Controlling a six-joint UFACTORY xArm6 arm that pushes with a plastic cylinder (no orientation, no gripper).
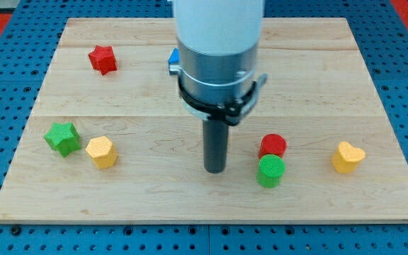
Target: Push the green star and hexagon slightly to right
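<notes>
My tip point(215, 170), a bare rod end with no claw to spread or pinch, rests on the wooden board point(190, 205) touching no block. From it, the green star point(62, 137) and the yellow hexagon point(101, 151) just beside it lie well toward the view's left. The green cylinder point(270, 171) stands near the tip's right, touching the red cylinder point(273, 145).

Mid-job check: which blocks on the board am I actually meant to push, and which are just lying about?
For the job:
green star block, at the view's left
yellow hexagon block, just off it on the right
my tip, well right of both

Lying about:
red star block
red cylinder block
green cylinder block
yellow heart block
blue block, mostly hidden behind the arm
</notes>
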